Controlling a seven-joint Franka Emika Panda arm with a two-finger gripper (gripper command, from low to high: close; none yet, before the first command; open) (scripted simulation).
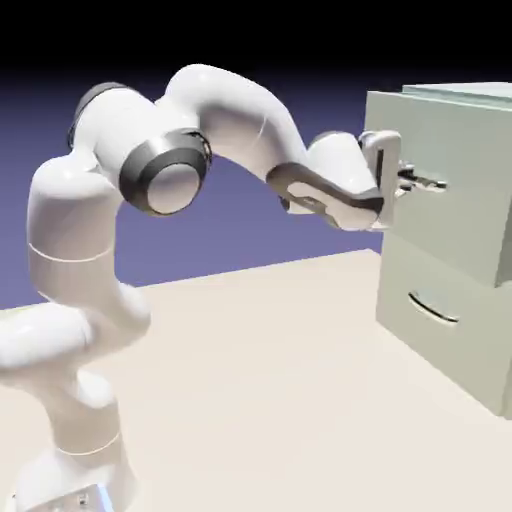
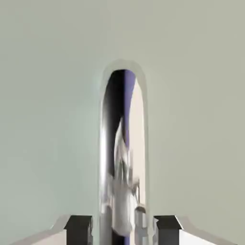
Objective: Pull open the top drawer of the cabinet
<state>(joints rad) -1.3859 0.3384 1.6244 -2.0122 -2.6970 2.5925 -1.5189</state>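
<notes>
- Gripper sits at the top drawer front, fingers pointing toward the cabinet on the ext. view's right.
- In the hand view we see the two grey fingertips at the bottom edge, one on each side of the shiny bar handle; handle runs up btwn them.
- Fingers look spread w/ a small gap to the handle on each side; we can't tell if the pads touch it.
- Top drawer front appears to jut out a bit past the lower drawer front in the ext. view, so partly open.
- Lower drawer's dark curved handle is clear of the arm, well below the gripper.
- Cabinet stands on the pale table; the arm reaches to it from the lower left.
- Hand view otherwise filled w/ pale grey-green drawer face.
</notes>
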